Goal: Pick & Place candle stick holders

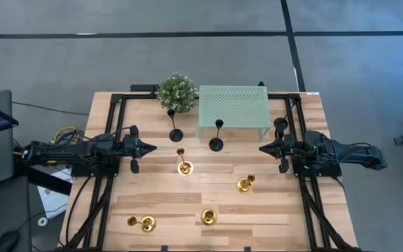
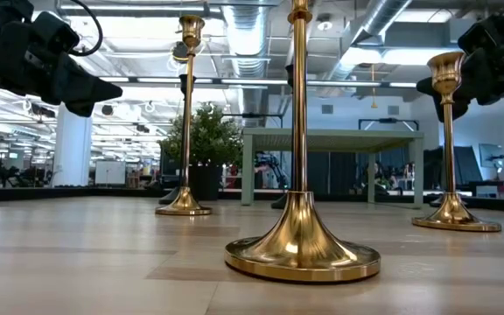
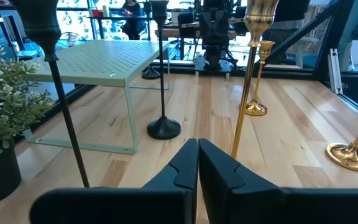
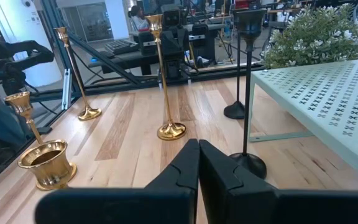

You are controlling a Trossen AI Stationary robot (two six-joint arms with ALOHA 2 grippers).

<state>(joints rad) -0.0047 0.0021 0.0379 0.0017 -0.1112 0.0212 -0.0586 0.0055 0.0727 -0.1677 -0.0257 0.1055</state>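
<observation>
Dark fingers of the left gripper (image 1: pixel 149 147) are pressed together with nothing between them, and it hangs over the left side of the wooden table (image 1: pixel 271 210), pointing inward; the right gripper (image 1: pixel 263 148) is closed and empty too, facing it from the right side. Between them stand the candle stick holders: a black one (image 1: pixel 175 133) just in front of the green plant (image 1: pixel 177 92), a second black one (image 1: pixel 216 143) at the front edge of the mint perforated stand (image 1: pixel 234 109), and a third black one (image 1: pixel 280 124) close to the right arm. Gold ones are spread over the nearer boards: one (image 1: pixel 184 166) at the middle, one (image 1: pixel 245 184) to its right, one (image 1: pixel 209 216) near the front edge, and one (image 1: pixel 145 223) at the front left.
</observation>
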